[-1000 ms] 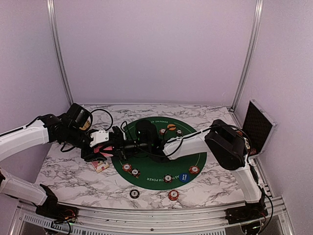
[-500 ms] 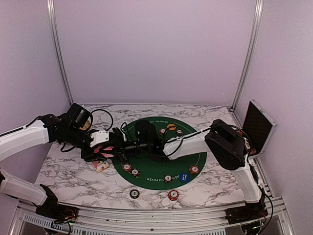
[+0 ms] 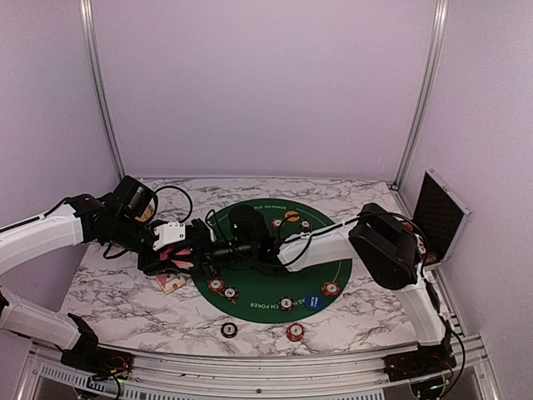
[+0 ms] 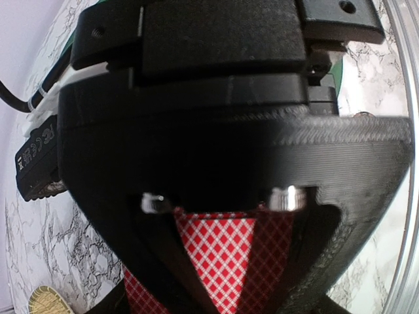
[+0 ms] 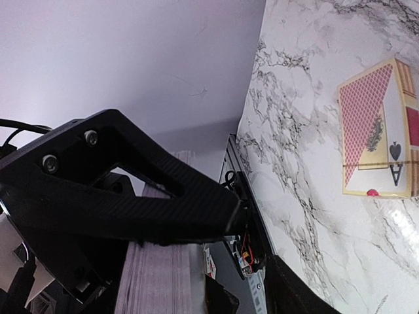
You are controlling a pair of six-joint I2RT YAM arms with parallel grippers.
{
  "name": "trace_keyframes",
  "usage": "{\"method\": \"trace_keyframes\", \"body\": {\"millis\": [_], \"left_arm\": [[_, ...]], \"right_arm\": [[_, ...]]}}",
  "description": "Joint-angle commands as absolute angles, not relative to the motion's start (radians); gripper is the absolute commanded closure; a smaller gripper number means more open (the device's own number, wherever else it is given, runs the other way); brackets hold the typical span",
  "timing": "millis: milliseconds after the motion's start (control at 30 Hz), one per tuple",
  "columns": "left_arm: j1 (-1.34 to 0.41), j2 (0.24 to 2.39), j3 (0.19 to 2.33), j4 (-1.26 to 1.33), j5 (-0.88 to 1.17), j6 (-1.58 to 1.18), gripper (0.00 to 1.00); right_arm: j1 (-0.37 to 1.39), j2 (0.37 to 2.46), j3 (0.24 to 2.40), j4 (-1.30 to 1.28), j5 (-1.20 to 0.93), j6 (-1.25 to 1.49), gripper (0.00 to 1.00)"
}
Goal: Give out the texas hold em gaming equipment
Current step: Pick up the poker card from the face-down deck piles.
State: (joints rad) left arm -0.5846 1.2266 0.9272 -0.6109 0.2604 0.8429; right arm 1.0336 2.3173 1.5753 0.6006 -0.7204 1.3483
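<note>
My left gripper [image 3: 183, 257] is shut on a stack of pink-red-backed playing cards [image 3: 177, 255] at the left edge of the green mat [image 3: 250, 294]. In the left wrist view the red diamond card backs [image 4: 221, 258] sit between the jaws. My right gripper [image 3: 212, 250] reaches across the mat, right against the left gripper, and its jaws stand apart. In the right wrist view [image 5: 262, 248] the stack's grey edge [image 5: 157, 275] shows beside its fingers. Red and dark poker chips [image 3: 216, 284] and the blue button [image 3: 313, 302] lie on the mat. The triangular marker is not in view.
A card box [image 3: 171, 282] lies on the marble just left of the mat, also in the right wrist view [image 5: 378, 134]. Two chips [image 3: 228, 330] [image 3: 295, 332] lie off the mat near the front edge. The black hinged case [image 3: 441, 215] stands open at the right.
</note>
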Motion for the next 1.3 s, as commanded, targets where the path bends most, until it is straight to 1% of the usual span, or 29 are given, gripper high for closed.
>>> {"method": "trace_keyframes", "body": {"millis": [0,133,300,600,700,867,1267], "left_arm": [[-0.587,1.212,0.943,-0.616,0.260,0.849,0.54],[-0.587,1.212,0.942,-0.617,0.260,0.851,0.55],[-0.586,1.202,0.939,-0.617,0.254,0.851,0.58],[-0.586,1.200,0.942,-0.617,0.257,0.846,0.59],[-0.587,1.199,0.939,-0.617,0.255,0.844,0.59],[-0.586,1.194,0.932,-0.617,0.251,0.845,0.62],[-0.586,1.194,0.923,-0.618,0.243,0.842,0.63]], "right_arm": [[1.029,2.331,1.620,0.632,-0.733,1.369,0.40],[1.026,2.334,1.615,0.611,-0.729,1.362,0.42],[1.008,2.286,1.572,0.526,-0.701,1.297,0.42],[0.996,2.239,1.562,0.374,-0.675,1.194,0.45],[0.992,2.228,1.558,0.346,-0.669,1.176,0.48],[0.978,2.199,1.532,0.335,-0.665,1.166,0.61],[0.959,2.138,1.497,0.292,-0.660,1.126,0.67]]}}
